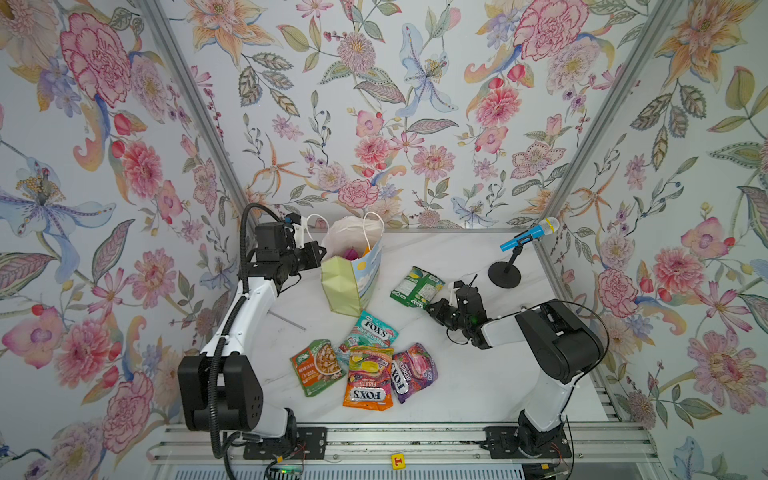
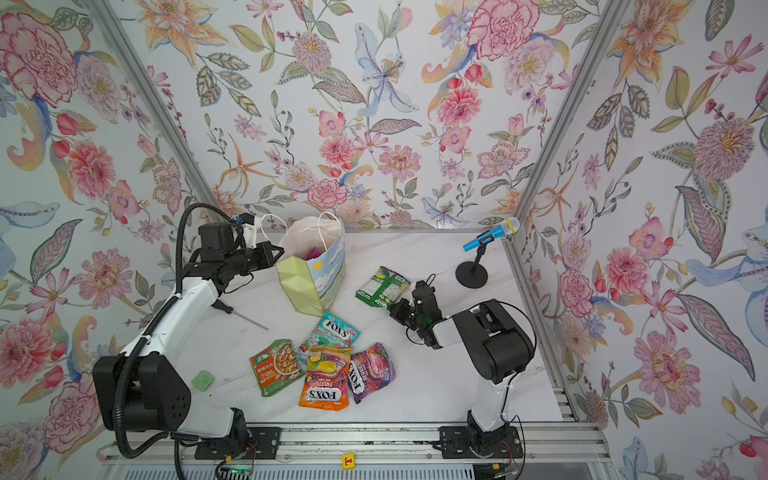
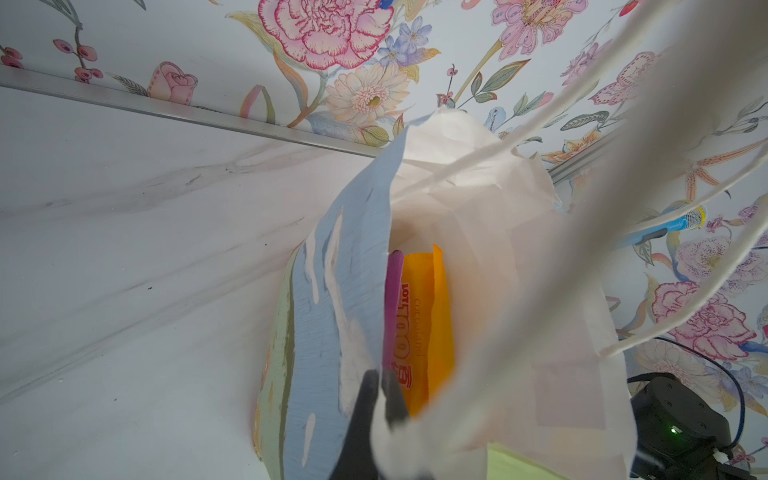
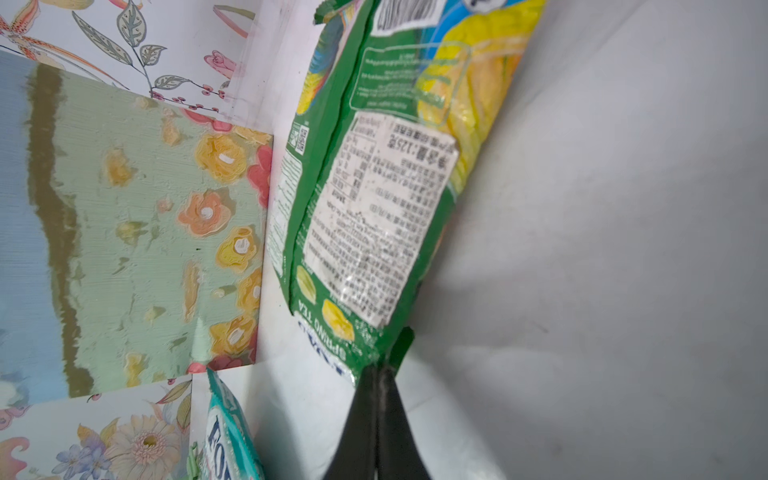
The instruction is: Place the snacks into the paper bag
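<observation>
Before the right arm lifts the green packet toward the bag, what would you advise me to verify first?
1. Right gripper shut on the green packet corner: ok.
2. Left gripper pinching the paper bag rim: ok.
3. Bag mouth open upward: ok.
4. Room inside beside the purple packet and yellow packet: ok.
5. Rope handle clear of the mouth: cannot tell; it loops above the rim.
6. Corner grip firm enough to lift: cannot tell.
</observation>
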Tool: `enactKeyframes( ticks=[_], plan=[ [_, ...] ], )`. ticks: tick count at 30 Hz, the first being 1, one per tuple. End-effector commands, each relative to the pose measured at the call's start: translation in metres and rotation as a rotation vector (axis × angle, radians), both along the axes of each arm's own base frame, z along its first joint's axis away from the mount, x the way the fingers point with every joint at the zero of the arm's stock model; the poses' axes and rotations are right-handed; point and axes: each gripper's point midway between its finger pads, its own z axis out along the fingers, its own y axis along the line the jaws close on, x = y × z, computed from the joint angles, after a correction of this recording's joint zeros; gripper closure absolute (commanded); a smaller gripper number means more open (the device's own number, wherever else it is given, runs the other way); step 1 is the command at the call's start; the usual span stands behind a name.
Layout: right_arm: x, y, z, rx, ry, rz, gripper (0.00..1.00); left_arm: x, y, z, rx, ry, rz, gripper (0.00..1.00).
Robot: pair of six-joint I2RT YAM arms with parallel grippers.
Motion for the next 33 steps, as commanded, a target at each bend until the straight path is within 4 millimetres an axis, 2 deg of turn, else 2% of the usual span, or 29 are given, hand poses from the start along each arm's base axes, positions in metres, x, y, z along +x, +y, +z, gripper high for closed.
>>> enactKeyframes(
  ticks=[1, 5, 8, 17, 27, 30, 33],
  plan=[
    [-0.005, -0.003, 0.01, -0.005, -0.024, 0.015, 1.0, -0.006, 0.0, -0.02, 0.017, 0.078, -0.008, 1.0],
    [-0.013, 0.003, 0.022, 0.005, -0.032, 0.042, 1.0, -0.005, 0.0, -0.021, 0.016, 0.08, -0.009, 1.0],
    [-0.016, 0.007, 0.045, -0.012, -0.071, 0.054, 1.0, -0.005, 0.0, -0.02, 0.017, 0.078, -0.009, 1.0],
    [-0.018, 0.017, 0.13, -0.144, -0.238, 0.087, 1.0, -0.005, -0.001, -0.021, 0.006, 0.076, -0.009, 1.0],
    [-0.023, 0.028, 0.183, -0.133, -0.312, 0.123, 1.0, -0.005, -0.003, -0.023, -0.009, 0.076, -0.012, 1.0],
    [-0.023, 0.026, 0.182, -0.174, -0.294, 0.123, 1.0, -0.005, -0.003, -0.024, -0.013, 0.075, -0.014, 1.0],
    [-0.024, 0.02, 0.16, -0.271, -0.229, 0.122, 0.98, -0.004, -0.004, -0.024, -0.017, 0.074, -0.015, 1.0]
  ],
)
